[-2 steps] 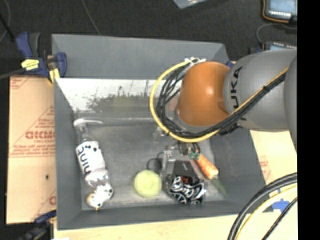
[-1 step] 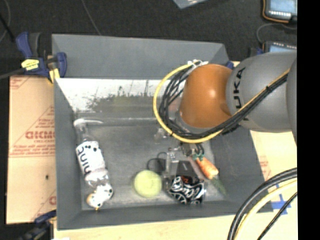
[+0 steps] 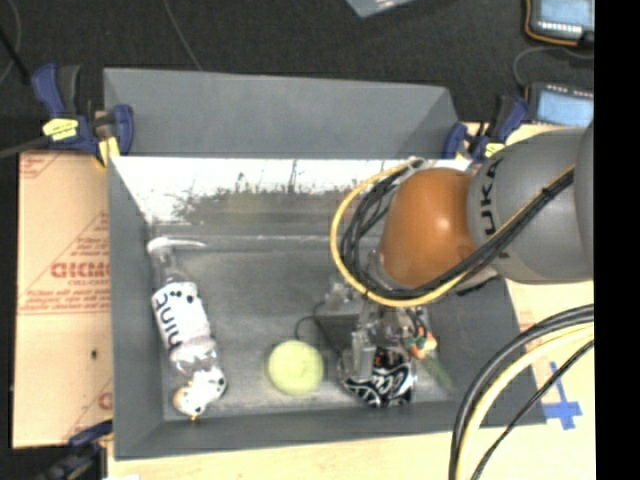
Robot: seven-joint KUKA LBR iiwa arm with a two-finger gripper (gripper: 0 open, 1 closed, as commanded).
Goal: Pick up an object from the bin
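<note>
Black-and-white patterned object (image 3: 390, 389) lies by the near wall of the bin (image 3: 250, 298), just right of the yellow-green ball (image 3: 295, 368). My gripper (image 3: 372, 356) sits directly over it, low. I cannot tell whether it is spread or pinching. I would centre on the object's bulk, stay off the near wall and the ball, and close only once well seated.

Hand (image 3: 377, 356) low in bin (image 3: 300, 183), lower right of view, right over crumpled black-and-white thing (image 3: 385, 390). Yellow-green ball (image 3: 295, 368) just left of it. Clear bottle (image 3: 181, 326), white label, along left wall, well apart.
</note>
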